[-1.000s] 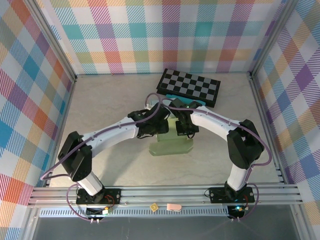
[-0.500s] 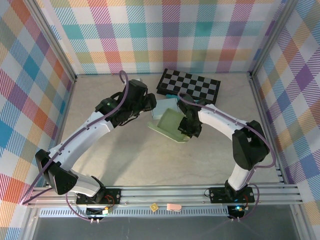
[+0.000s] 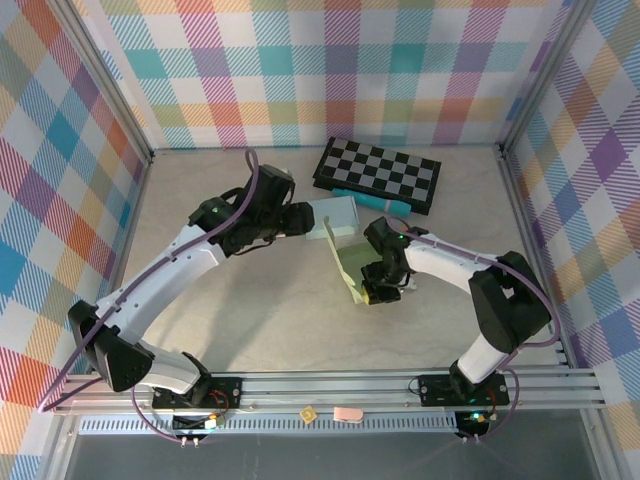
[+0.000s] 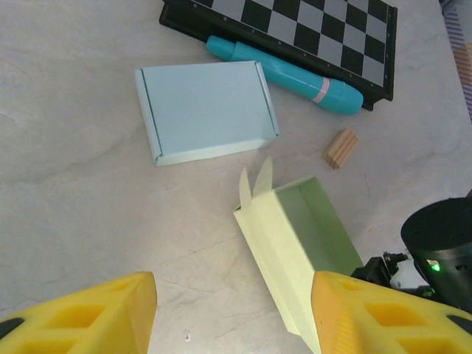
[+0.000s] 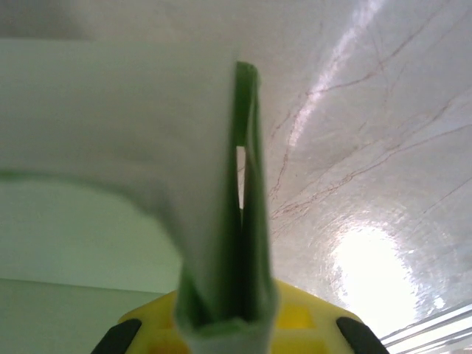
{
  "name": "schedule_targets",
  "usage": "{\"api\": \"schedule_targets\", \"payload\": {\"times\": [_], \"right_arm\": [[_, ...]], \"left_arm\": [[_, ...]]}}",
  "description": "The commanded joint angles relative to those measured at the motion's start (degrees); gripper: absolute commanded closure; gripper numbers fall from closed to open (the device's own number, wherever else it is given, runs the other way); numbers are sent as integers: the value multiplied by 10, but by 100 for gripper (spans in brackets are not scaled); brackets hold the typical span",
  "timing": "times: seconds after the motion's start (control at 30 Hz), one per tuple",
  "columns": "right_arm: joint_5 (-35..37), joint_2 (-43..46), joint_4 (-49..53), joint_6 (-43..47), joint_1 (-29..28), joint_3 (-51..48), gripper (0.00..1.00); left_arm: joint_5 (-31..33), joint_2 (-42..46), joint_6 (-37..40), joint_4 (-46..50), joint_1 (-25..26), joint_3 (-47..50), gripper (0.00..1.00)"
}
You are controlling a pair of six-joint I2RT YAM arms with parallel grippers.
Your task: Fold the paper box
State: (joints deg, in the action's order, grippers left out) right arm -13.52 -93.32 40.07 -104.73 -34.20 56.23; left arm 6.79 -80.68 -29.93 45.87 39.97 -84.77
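Observation:
The pale green paper box [image 3: 350, 262] lies tilted on the table just right of centre, with its hollow showing and two small flaps [image 4: 254, 179] sticking up at its far end. My right gripper [image 3: 380, 285] is shut on the box's near wall. From the right wrist that wall [image 5: 221, 243] appears as a doubled green sheet pinched between the yellow jaws [image 5: 225, 328]. My left gripper [image 3: 303, 220] hovers left of the box and apart from it. It is open, and its yellow fingers [image 4: 88, 317] frame bare table and the box's long side [image 4: 295, 236].
A flat light blue box [image 4: 206, 110] lies behind the green one. A teal marker [image 4: 287, 66] rests against a black-and-white checkerboard [image 3: 378, 172] at the back. A small wooden block [image 4: 341, 147] sits right of the blue box. Checked walls ring the table.
The left arm has risen away from the green box. The right gripper has pulled the box nearer and turned it.

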Motion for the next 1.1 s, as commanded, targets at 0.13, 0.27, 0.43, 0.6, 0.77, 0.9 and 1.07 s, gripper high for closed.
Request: {"api": "schedule_targets", "payload": {"times": [0.13, 0.27, 0.43, 0.6, 0.77, 0.9, 1.07], "right_arm": [[-42, -24, -62, -86, 1, -15, 100], [-49, -34, -69, -81, 5, -16, 89], [-53, -37, -77, -78, 9, -25, 77], [-57, -31, -80, -71, 16, -26, 67], [-46, -7, -59, -58, 27, -19, 56], [-30, 11, -26, -24, 40, 4, 47], [-14, 23, 19, 74, 67, 56, 41]], "left_arm": [[-25, 34, 18, 19, -1, 25, 43], [-42, 40, 16, 17, -1, 40, 43], [-52, 39, 11, 16, -1, 49, 43], [-57, 34, 9, 20, -1, 45, 44], [-63, 26, -3, 32, -2, 38, 42], [-85, 7, -20, 55, -1, 18, 42], [-102, -16, -44, 74, 11, 6, 43]]}}
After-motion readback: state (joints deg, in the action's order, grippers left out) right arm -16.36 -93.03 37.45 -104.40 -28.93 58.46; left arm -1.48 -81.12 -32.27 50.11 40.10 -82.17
